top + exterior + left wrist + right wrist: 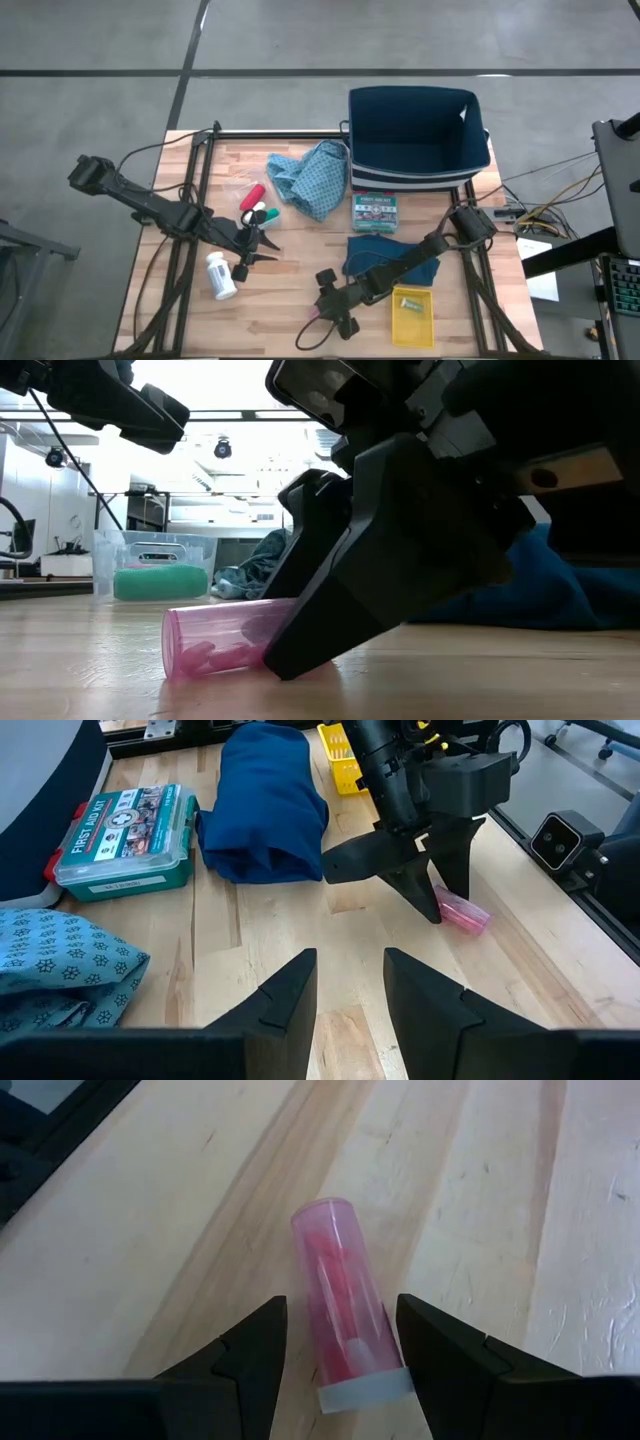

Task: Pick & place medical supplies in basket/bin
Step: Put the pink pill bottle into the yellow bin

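The right gripper is down at the tabletop near its front edge, fingers parted either side of a pink tube lying flat between them, unclamped. The left gripper hovers narrowly open near the pill bottle.

The table is pale, matt, grained wood. The pink tube is translucent glossy plastic with a white cap. The right gripper fingers are matt black plastic. The dark teal folded cloth is soft, matt fabric.
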Robot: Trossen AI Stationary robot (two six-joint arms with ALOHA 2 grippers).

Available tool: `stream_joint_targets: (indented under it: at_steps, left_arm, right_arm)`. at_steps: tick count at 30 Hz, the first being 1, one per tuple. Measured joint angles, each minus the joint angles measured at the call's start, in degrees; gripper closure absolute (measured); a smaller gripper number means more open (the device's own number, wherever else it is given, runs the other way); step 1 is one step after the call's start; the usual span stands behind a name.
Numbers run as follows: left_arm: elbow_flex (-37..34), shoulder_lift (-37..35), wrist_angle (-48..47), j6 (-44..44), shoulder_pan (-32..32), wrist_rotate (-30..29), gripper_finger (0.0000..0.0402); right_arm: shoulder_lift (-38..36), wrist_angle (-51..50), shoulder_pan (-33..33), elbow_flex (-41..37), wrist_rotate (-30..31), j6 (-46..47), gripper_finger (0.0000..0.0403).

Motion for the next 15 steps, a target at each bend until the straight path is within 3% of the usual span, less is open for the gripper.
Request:
stream_joint_targets:
  at_steps: [6,15]
  left_arm:
    - [0.0,0.0,0.0,0.0,0.0,0.0,0.0281]
    - [0.0,0.0,0.0,0.0,0.0,0.0,0.0281]
  right_arm:
    - [0.0,0.0,0.0,0.0,0.0,-0.2,0.0230]
    - [0.0,0.1,-0.1,0.0,0.0,-1.3,0.0298]
